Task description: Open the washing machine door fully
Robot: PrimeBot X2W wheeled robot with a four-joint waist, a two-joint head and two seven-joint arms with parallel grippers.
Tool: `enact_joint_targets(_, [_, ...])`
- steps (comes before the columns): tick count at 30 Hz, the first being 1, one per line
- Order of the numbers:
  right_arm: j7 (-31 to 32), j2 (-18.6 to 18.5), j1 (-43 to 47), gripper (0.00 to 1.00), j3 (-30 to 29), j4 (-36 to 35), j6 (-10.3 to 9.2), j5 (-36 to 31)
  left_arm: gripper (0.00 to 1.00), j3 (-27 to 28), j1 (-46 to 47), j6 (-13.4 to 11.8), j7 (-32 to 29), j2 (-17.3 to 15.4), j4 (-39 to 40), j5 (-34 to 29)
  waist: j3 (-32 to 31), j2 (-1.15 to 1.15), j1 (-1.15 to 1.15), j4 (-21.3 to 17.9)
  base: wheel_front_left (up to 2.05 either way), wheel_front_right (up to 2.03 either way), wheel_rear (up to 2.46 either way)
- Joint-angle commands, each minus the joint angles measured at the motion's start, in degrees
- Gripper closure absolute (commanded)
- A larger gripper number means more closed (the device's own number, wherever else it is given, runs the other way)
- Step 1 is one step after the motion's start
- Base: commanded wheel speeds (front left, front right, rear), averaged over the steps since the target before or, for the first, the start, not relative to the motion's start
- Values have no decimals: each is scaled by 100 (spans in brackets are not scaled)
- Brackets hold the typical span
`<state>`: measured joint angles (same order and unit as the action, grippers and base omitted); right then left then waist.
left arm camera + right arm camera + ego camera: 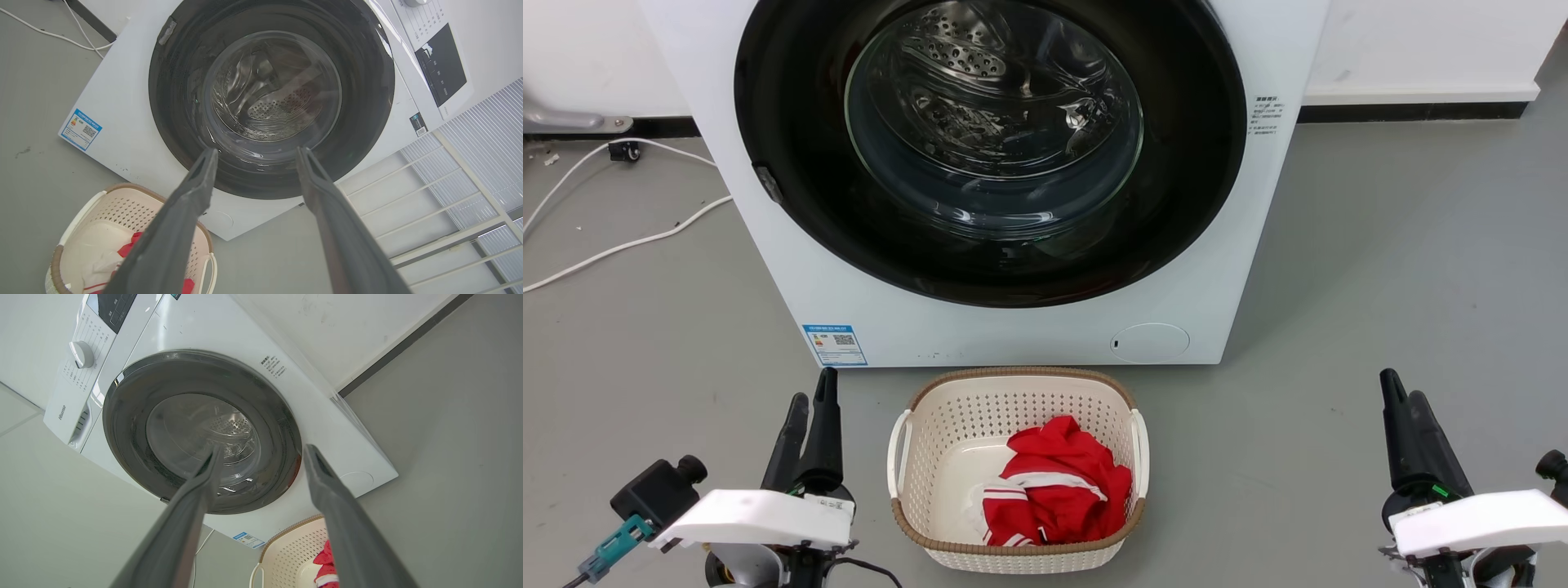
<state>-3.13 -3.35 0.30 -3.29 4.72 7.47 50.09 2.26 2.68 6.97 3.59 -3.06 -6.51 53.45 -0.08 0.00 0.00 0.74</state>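
So the washing machine door (990,139) takes up the upper middle of the head view. It's a big glossy black ring with a clear bulging glass window in the centre. It looks to be sitting flat against the white front of the washing machine (768,269). Through the glass you can make out the perforated steel drum, with a fair bit of glare on top. There's a small grey tab (768,184) on the ring's left edge in that view.

Low on the machine's front there's a blue label (835,345) at lower left and a round flap (1150,343) at lower right.

The left gripper (813,388) is at the lower left of the frame and the right gripper (1403,385) at the lower right, both well short of the machine and touching nothing. In the wrist views both sets of jaws are clearly apart, with the door framed in the gap between them.

A cream perforated basket (915,457) sits on the grey floor just in front of the machine, bottom centre, with a red and white garment (1058,482) bunched inside. White cables (621,245) trail across the floor at the left edge.
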Motion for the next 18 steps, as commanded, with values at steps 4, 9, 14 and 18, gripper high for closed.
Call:
enact_joint_targets(4, [-69, 1, 19, 0, 15, -172, 2, -551, 0, -51, 23, -59, 122, -17, 129, -547, -10, 0, 0, 5, 0, 0, 0])
enact_joint_targets(9, [-111, 5, 64, 0, 62, -261, 2, -1005, 0, -75, 22, -106, 209, -25, 126, -1021, -23, 0, 0, -4, 0, 0, 0])
enact_joint_targets(14, [-156, 9, 127, 0, 142, -342, 2, -1458, 0, -96, 32, -169, 295, -55, 107, -1452, -30, 0, 0, -21, 0, 0, 0])
enact_joint_targets(18, [-169, 12, 155, 0, 201, -391, 2, -1838, 0, -124, 53, -221, 359, -91, 88, -1785, -24, 0, 0, -31, 0, 0, 0])
